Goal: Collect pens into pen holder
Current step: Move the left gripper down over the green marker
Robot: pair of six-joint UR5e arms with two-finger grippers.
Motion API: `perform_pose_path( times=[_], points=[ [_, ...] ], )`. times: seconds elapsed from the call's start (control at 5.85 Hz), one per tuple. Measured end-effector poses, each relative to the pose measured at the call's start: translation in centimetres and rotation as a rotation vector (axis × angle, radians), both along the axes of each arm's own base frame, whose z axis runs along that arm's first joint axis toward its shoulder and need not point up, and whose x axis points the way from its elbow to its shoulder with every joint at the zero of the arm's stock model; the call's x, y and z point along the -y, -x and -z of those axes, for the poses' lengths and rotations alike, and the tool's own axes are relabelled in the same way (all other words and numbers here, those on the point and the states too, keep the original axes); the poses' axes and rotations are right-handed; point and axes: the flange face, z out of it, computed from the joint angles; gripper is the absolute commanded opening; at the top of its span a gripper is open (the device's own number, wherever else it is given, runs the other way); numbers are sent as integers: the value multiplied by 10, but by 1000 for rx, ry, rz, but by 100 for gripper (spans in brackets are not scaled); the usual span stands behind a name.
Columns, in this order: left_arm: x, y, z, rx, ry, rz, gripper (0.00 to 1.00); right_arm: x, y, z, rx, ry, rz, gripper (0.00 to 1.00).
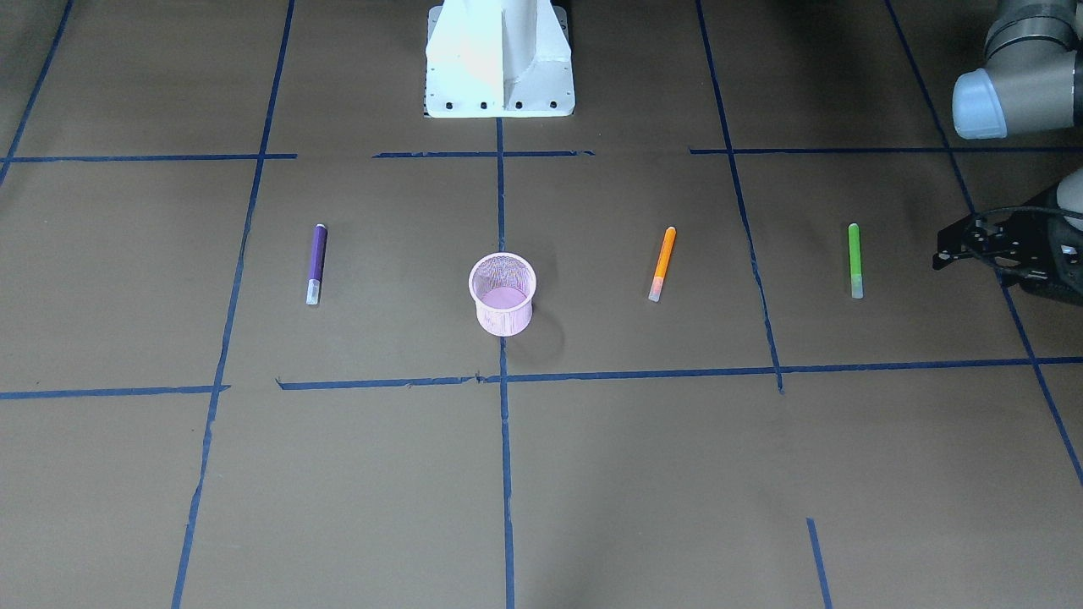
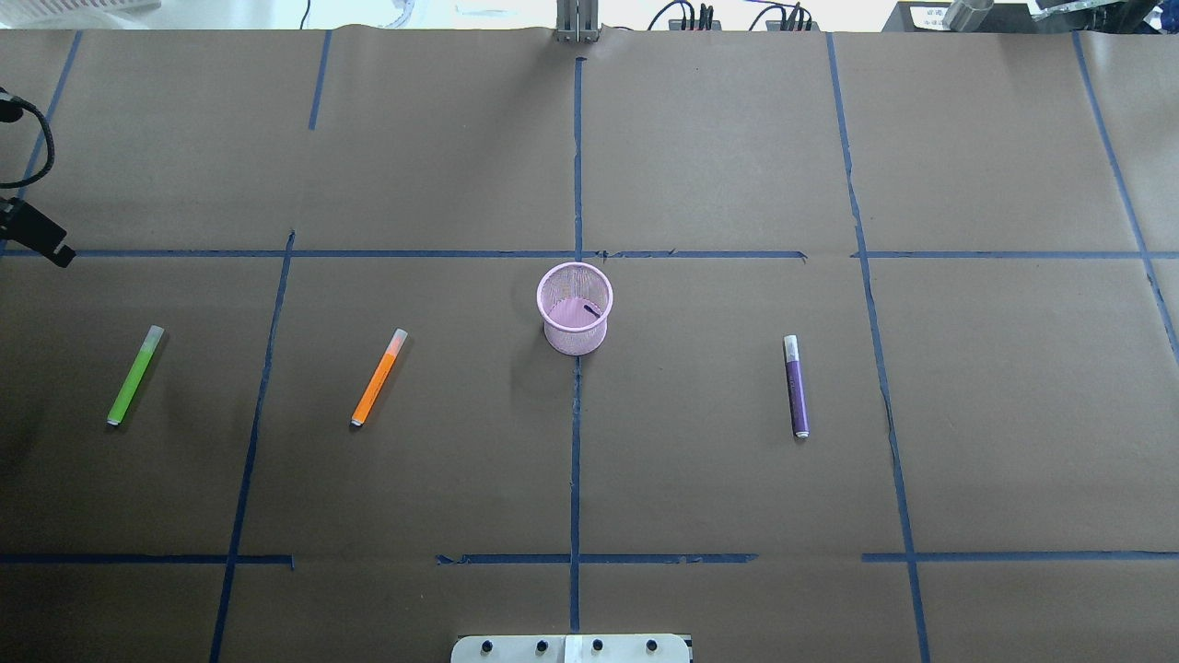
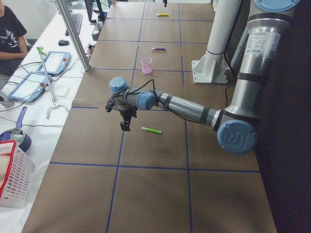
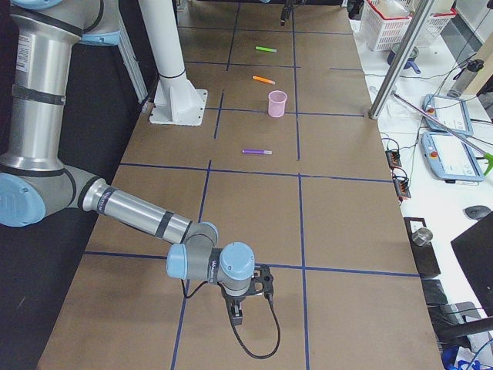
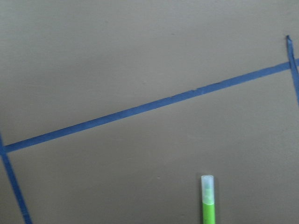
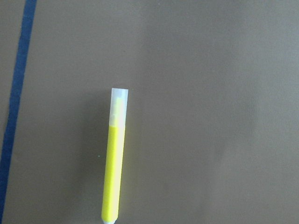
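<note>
The pink wire-mesh pen holder (image 2: 575,308) stands upright at the table's middle and also shows in the front view (image 1: 503,294). The purple pen (image 2: 796,386) lies to its right, the orange pen (image 2: 379,378) to its left, and the green pen (image 2: 135,375) further left. My left gripper (image 1: 937,254) hovers beyond the green pen (image 1: 854,260), apart from it; it is open. My right gripper (image 4: 236,314) hangs over the table's far right end; it is open. A yellow pen (image 6: 115,163) lies below it.
Blue tape lines (image 2: 576,414) divide the brown table into squares. The robot's white base (image 1: 499,59) stands at the table's back edge. A person and tablets (image 3: 34,77) are at a side bench, with a red-rimmed basket (image 3: 12,179) nearby.
</note>
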Motion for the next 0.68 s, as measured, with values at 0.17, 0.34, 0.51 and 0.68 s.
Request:
perform_pose_path(
  times=[0.17, 0.34, 0.51, 0.68],
  points=[
    [-1, -9, 2, -5, -11, -12, 100, 7, 5, -2, 12, 11, -5, 100],
    [-2, -19, 3, -9, -19, -28, 100, 22, 15, -4, 27, 16, -5, 100],
    [-3, -27, 4, -11, -23, -41, 100, 42, 31, -5, 36, 13, -14, 100],
    [-3, -29, 4, -11, -24, -45, 100, 57, 55, -1, 41, 7, -26, 100]
  ],
)
